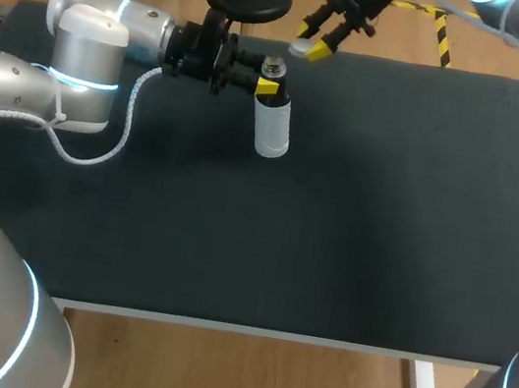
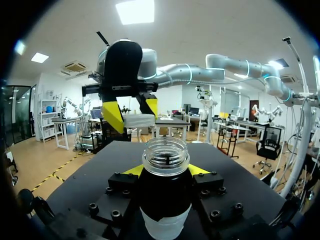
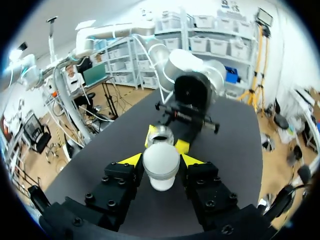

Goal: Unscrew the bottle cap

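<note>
From above, the left claw [image 1: 268,87] comes in sideways and is clamped on the dark upper body, just below the neck, of a small upright bottle with a clear threaded neck and a white label round its body [image 1: 273,127], near the far side of the dark tabletop [image 1: 382,235]. Whether the bottle's base rests on the tabletop or hangs just over it I cannot tell. Its mouth is bare. Just beyond and apart from it, the right claw [image 1: 311,50] pinches a round white plastic cap [image 1: 302,50]. Looking along the left arm's fingers, the bottle [image 2: 165,157] sits between the two yellow tips with both pressed to it, its open rim and threads plain to see. The cap [image 2: 138,120] hangs past it in the other claw, clear of the neck. Looking along the right arm's fingers, the cap [image 3: 161,164] is gripped from both sides between the yellow tips, and the open bottle [image 3: 161,135] stands ahead of it in the left claw's hold. To my eye the unscrewing itself is done: cap and bottle are parted. At most, what is left is to put the cap somewhere and let the bottle go.
</note>
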Controlling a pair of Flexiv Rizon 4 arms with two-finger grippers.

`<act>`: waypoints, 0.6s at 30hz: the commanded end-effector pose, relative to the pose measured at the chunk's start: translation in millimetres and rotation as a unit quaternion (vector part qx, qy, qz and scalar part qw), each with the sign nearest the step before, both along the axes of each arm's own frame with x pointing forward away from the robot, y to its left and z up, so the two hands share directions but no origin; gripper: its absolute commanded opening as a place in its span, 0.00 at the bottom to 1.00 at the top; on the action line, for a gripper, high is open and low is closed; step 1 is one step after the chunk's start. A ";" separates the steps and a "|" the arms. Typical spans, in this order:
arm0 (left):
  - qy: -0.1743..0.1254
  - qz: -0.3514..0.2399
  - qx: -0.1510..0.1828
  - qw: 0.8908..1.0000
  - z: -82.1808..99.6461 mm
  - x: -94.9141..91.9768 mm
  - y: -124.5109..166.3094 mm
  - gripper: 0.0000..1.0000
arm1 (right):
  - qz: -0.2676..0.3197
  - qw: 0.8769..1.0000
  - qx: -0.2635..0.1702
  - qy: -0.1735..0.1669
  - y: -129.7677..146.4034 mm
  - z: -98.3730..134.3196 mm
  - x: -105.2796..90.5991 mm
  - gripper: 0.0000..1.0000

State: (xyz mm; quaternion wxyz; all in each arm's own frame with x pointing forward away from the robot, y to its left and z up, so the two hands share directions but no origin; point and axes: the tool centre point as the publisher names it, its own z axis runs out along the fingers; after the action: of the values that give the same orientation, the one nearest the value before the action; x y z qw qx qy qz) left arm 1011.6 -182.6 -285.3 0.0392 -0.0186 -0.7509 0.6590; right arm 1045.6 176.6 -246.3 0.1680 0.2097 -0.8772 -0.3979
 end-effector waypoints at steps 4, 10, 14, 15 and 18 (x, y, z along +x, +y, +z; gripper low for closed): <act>0.000 0.000 0.000 1.000 -1.4 0.4 -0.1 0.00 | -0.084 0.996 -0.022 -0.007 -51.9 -7.3 -3.1 0.00; 0.000 0.000 0.000 1.000 -1.4 0.4 -0.1 0.00 | -0.128 0.992 -0.017 -0.001 -83.6 -36.3 12.4 0.00; 0.000 0.000 0.000 1.000 -1.4 0.4 -0.1 0.00 | -0.161 0.987 -0.005 0.000 -98.0 -56.3 22.9 0.00; 0.000 0.000 0.000 1.000 -1.4 0.4 -0.1 0.00 | -0.173 0.985 -0.002 0.000 -102.1 -62.6 26.3 0.00; 0.000 0.000 0.000 1.000 -1.4 0.4 -0.1 0.00 | -0.196 0.980 0.008 -0.002 -107.6 -73.2 31.8 0.00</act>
State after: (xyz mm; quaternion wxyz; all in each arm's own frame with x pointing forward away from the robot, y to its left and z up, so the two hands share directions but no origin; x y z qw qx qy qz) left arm 1011.6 -182.7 -285.3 0.0392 -0.0186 -0.7509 0.6590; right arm 1079.5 74.1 -305.0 0.1146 0.0539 -0.9070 -0.4016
